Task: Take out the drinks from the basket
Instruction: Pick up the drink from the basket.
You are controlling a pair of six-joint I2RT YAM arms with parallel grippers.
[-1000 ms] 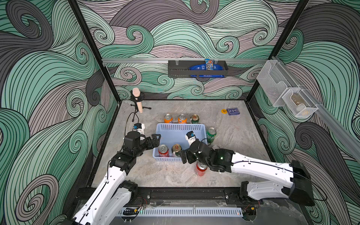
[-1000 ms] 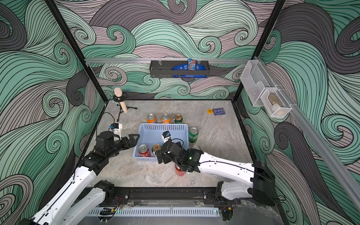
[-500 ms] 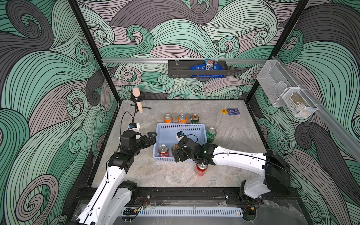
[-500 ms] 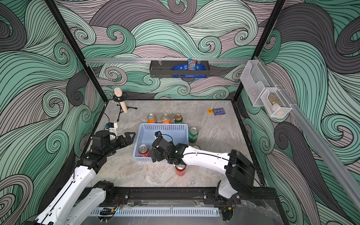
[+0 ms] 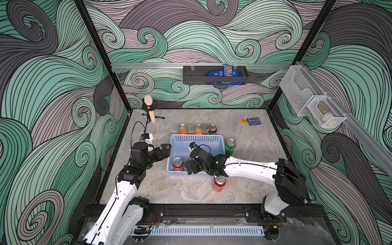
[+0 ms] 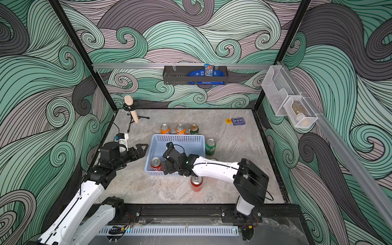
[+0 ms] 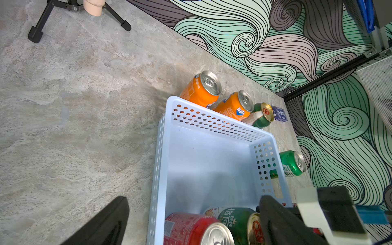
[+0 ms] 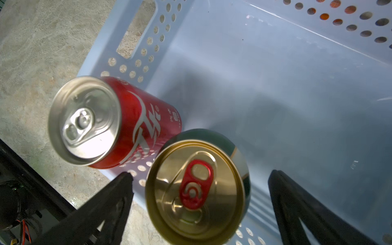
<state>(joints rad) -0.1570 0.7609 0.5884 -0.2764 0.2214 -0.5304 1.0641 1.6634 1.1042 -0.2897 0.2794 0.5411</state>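
Right wrist view: gold-top can (image 8: pixel 197 191) upright in basket (image 8: pixel 297 84), between right jaws. Jaws spread wide, not touching can; can nearer one finger (image 8: pixel 114 203). Red can (image 8: pixel 118 123) just beside it, in basket corner. Left jaws also spread, empty, at basket's left wall in both top views. Outside, on worktop (image 5: pixel 244 131): orange can (image 5: pixel 183 129), second orange can (image 5: pixel 198 129) and green-cream can (image 5: pixel 212 129) behind basket; green can (image 5: pixel 230 146) at its right; another red can (image 5: pixel 219 183) in front.
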